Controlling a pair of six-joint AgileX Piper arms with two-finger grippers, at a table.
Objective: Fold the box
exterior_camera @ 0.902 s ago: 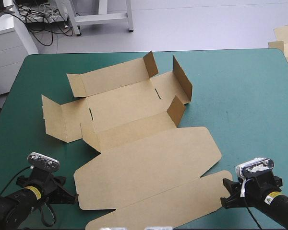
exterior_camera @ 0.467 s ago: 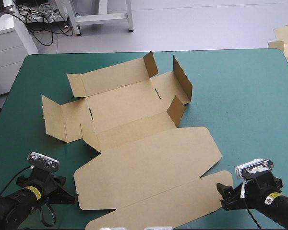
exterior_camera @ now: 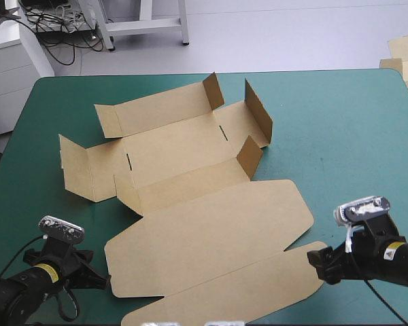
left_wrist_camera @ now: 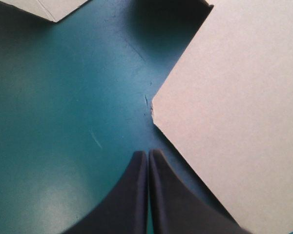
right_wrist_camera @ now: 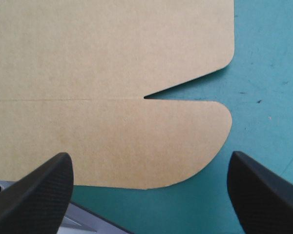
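Left pincer (left_wrist_camera: 148, 154) pressed together, empty; right pincer (right_wrist_camera: 149, 156) spread wide beside the box (exterior_camera: 211, 231)

Robotics lab or test cell, not a home. I work at a bench table (exterior_camera: 367, 76) with a teal-green cover (exterior_camera: 326, 190), and the brown box (exterior_camera: 190, 238) blank is laid out on it. Past the far edge there's bare pale floor (exterior_camera: 292, 34), a loose cable tangle (exterior_camera: 54, 30) at 11 o'clock, a white metal stand frame (exterior_camera: 146, 24) at 12 and a white cabinet (exterior_camera: 7, 75) at 10. More cut board (exterior_camera: 404, 58) lies off the table at 2 o'clock.
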